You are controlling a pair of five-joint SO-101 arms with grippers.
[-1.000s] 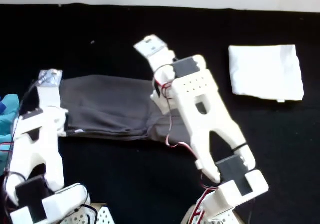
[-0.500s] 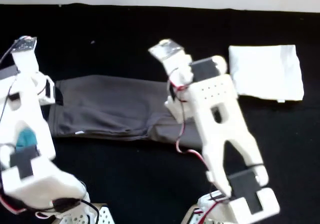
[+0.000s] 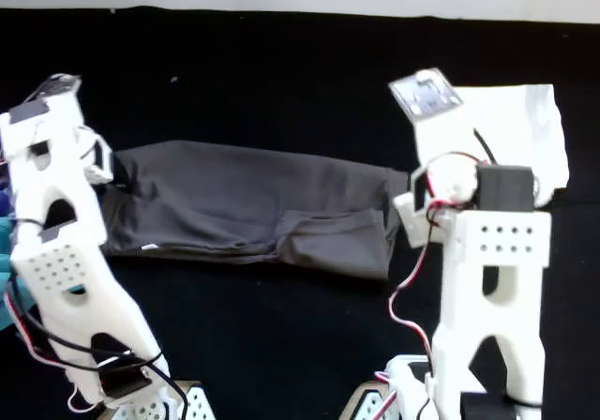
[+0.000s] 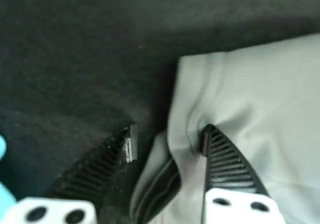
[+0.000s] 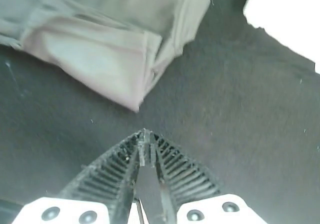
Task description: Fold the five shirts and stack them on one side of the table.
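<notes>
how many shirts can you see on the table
2 for sure: the grey shirt lies partly folded mid-table, the white shirt sits folded at the far right. A teal cloth at the left edge, mostly hidden, may be another.

grey shirt (image 3: 244, 204) laid out long on the black table (image 3: 234, 73)

there it is, a dark band running side to side, its right end doubled over on itself. left arm (image 3: 56, 261) stands over the shirt's left end, right arm (image 3: 492, 251) just beside the right end, partly in front of the folded white shirt (image 3: 516, 125) at far right. teal cloth (image 3: 4, 242) peeks in at the left edge.
</notes>
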